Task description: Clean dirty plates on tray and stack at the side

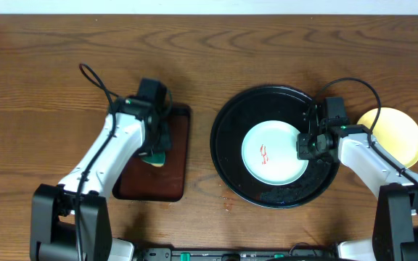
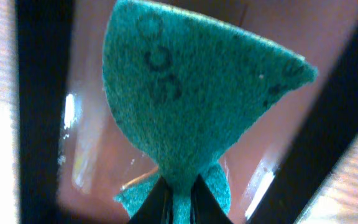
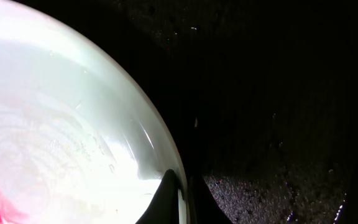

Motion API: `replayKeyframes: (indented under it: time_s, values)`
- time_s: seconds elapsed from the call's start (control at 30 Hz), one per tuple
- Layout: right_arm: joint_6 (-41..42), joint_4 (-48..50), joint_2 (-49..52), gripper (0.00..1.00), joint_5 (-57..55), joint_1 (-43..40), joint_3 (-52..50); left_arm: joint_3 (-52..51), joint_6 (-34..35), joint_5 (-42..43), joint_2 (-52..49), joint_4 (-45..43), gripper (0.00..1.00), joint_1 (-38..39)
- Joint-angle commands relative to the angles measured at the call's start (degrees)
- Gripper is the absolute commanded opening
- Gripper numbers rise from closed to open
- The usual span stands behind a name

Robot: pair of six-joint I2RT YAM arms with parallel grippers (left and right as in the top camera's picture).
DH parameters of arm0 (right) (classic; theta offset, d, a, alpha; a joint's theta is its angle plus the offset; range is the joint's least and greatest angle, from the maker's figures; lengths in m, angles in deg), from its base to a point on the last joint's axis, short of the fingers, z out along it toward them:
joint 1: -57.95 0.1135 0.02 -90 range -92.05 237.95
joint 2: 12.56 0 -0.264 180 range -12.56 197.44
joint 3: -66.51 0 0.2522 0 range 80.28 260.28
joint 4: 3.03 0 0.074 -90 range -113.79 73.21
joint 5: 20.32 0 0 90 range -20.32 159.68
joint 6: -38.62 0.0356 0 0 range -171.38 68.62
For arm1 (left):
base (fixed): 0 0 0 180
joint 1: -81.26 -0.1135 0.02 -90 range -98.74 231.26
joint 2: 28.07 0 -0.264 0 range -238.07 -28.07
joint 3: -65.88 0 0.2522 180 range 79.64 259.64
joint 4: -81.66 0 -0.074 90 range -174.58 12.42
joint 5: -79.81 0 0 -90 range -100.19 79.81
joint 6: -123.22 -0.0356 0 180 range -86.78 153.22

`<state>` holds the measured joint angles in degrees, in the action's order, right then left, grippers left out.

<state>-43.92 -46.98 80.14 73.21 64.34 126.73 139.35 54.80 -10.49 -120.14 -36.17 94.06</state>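
Observation:
A white plate (image 1: 273,153) with red smears lies in the round black tray (image 1: 227,138). My right gripper (image 1: 305,147) is shut on its right rim. In the right wrist view the fingertips (image 3: 182,199) pinch the plate's (image 3: 61,124) thin edge over the tray (image 3: 278,93). A pale yellow plate (image 1: 398,130) rests on the table to the right of the tray, partly under my right arm. My left gripper (image 1: 157,150) hangs over the brown rectangular tray (image 1: 173,174), shut on a teal sponge (image 2: 185,93) that fills the left wrist view above the fingertips (image 2: 179,196).
The brown rectangular tray sits left of the black tray with a narrow strip of wooden table between them. Small red specks (image 1: 227,205) mark the table near the black tray's front left rim.

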Motion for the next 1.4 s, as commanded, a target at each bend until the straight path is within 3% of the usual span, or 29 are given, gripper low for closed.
replayKeyframes:
  time_s: [0.0,0.17,0.4,0.57,0.83,1.37]
  values:
    - [1.3,-1.1,1.3,0.01,-0.2,0.3,-1.2,-5.4,1.9,-0.3,0.3,-4.7,0.09,-0.3]
    - [1.3,-1.1,1.3,0.01,0.0,0.5,-1.2,-11.0,4.3,1.2,0.0,-10.6,0.08,-0.3]
    - [1.7,-1.1,1.3,0.01,1.5,0.5,-1.2,-11.7,4.6,2.4,-3.3,-11.4,0.09,-0.3]
    - [1.7,-1.7,1.3,0.01,1.5,0.5,-1.2,-8.3,4.5,6.3,-3.4,-5.6,0.09,-1.8]
    - [1.7,-1.9,1.3,0.01,1.5,0.5,-1.2,7.6,2.0,6.3,-3.4,9.5,0.09,-3.7]
    - [2.0,-1.9,1.3,0.01,1.5,0.5,-1.2,2.5,3.8,8.9,-12.2,6.9,0.09,-3.5]
